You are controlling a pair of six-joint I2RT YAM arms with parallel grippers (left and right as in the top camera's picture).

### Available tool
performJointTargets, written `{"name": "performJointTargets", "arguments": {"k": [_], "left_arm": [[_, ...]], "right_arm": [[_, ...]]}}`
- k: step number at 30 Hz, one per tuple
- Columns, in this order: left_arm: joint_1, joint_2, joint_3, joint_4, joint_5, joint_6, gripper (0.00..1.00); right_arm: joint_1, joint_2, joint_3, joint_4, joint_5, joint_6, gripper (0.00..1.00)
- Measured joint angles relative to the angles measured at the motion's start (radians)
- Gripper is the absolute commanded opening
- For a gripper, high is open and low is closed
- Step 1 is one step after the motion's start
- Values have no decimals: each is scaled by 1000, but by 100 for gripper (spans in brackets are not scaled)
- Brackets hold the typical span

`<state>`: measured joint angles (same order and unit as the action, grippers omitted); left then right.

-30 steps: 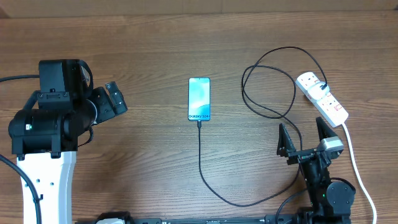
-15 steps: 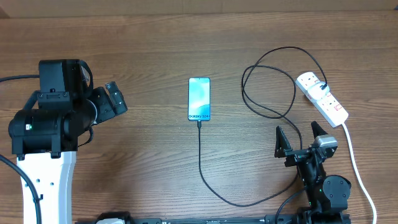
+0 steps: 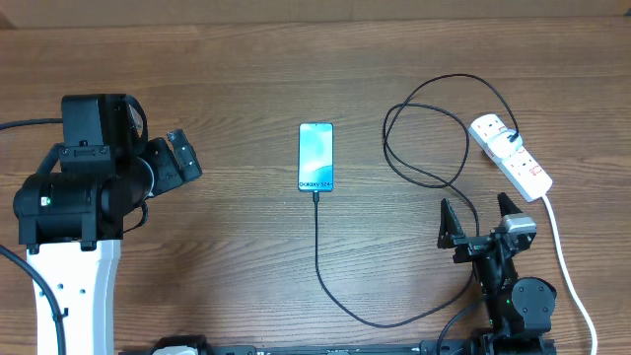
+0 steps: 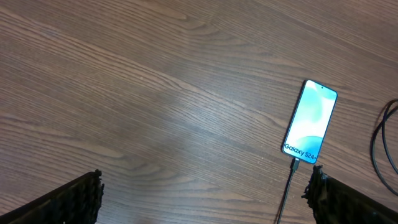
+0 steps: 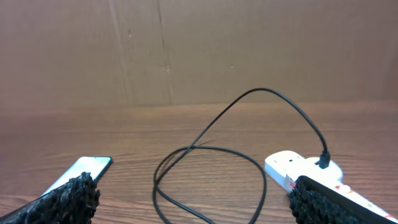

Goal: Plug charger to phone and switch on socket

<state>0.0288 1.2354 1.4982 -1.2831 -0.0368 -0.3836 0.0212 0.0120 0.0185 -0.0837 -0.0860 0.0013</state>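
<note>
- left gripper released, empty, well left of phone
- right gripper released, empty, near socket
- charger tip at phone's end, plug in socket

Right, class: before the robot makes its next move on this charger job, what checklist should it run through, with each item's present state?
1. Tip of the charger in the phone: ok, it meets the phone's lower edge.
2. Its plug seated in the socket: ok.
3. Socket switched on: cannot tell.
4. The right gripper open and empty, beside the socket: ok.
5. The left gripper open and empty, apart from the phone: ok.
</note>
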Motion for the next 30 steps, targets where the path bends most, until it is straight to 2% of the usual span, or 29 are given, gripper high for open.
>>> {"name": "performJointTargets", "arguments": {"k": [11, 30], "left_arm": [[0, 0, 0, 0, 0, 0, 100], [0, 0, 0, 0, 0, 0, 99]], "right_arm": [[0, 0, 0, -1, 8, -91, 100], [0, 0, 0, -5, 15, -80, 100]]}}
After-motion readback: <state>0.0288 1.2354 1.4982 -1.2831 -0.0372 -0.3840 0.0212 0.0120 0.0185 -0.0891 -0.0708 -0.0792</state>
